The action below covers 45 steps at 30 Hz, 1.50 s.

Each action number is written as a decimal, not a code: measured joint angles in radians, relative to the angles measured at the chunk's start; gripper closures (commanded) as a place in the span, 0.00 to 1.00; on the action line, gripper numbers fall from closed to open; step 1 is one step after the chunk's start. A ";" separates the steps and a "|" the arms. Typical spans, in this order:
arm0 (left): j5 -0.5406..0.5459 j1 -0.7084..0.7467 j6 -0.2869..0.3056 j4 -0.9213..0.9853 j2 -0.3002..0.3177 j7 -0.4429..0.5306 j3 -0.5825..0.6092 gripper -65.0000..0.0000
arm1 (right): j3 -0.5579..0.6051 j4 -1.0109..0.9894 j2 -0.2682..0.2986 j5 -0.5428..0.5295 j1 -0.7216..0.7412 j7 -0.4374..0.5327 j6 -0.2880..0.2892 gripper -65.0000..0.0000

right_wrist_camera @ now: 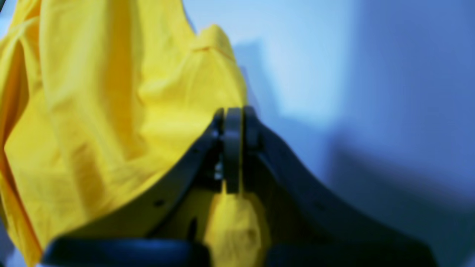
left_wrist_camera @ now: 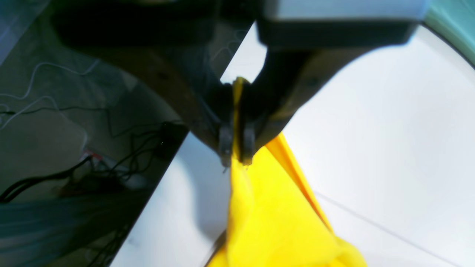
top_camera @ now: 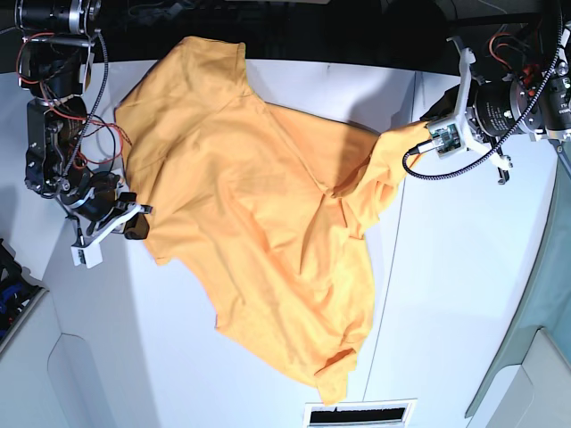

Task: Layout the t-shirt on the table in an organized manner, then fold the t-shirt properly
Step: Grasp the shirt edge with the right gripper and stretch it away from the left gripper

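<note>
– Cloth location on the tabletop (top_camera: 446, 294)?
– Spread loosely and wrinkled, from the far left corner down toward the middle of the near edge. Just the one t-shirt (top_camera: 259, 223), orange-yellow, bunched up toward the right.
– And the right fingers (top_camera: 134, 225)?
– Near the left edge in the base view. Pressed together on the garment's border there, with yellow fabric caught between them in the wrist view.
– Then the left fingers (top_camera: 426, 134)?
– Over toward the far right corner, clamped on a thin pinch of fabric. Seems lifted well off the surface and drawn into a taut ridge.
– Handling?
– Probably light and limp, with no stiffness at all. Bound to sag, drape and crease wherever unsupported. Not fragile. Likely to slip out of a shallow pinch, so better gripped deep.
– Best places to take hold?
– Hems, shoulder seams and sleeve ends: doubled edges, easier to pinch than the flat middle. For flattening, two well-separated corners, pulled apart gently and kept low over the tabletop. Cannot tell which part of the garment sits in either grip.
</note>
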State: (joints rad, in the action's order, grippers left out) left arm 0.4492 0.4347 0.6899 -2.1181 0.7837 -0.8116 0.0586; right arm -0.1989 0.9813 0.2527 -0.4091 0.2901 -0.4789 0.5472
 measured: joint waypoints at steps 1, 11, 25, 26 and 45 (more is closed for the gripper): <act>-0.014 0.000 0.000 0.000 0.000 0.000 0.000 1.00 | 0.000 0.000 0.010 0.000 0.011 0.000 0.000 1.00; -0.025 0.000 0.000 0.000 0.069 0.003 0.000 1.00 | 0.000 0.000 0.158 -0.002 0.122 -0.005 0.006 1.00; 0.154 0.022 0.001 0.001 0.061 0.040 0.193 0.52 | 0.000 0.000 0.215 -0.044 0.170 -0.028 -0.019 0.55; 0.154 0.022 0.000 0.001 0.058 0.058 0.225 0.49 | 0.000 0.000 0.212 -0.073 0.170 -0.068 -0.022 0.54; 0.204 -0.056 0.005 0.048 -0.088 0.130 0.051 0.49 | -0.180 0.496 -0.035 -0.380 -0.290 -0.488 0.042 0.55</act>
State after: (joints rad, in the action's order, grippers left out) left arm 0.6537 0.3786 0.6952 -2.0697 0.6960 -0.6815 0.1093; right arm -0.3794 1.4773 0.2173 -0.7887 0.0002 -0.9665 0.5892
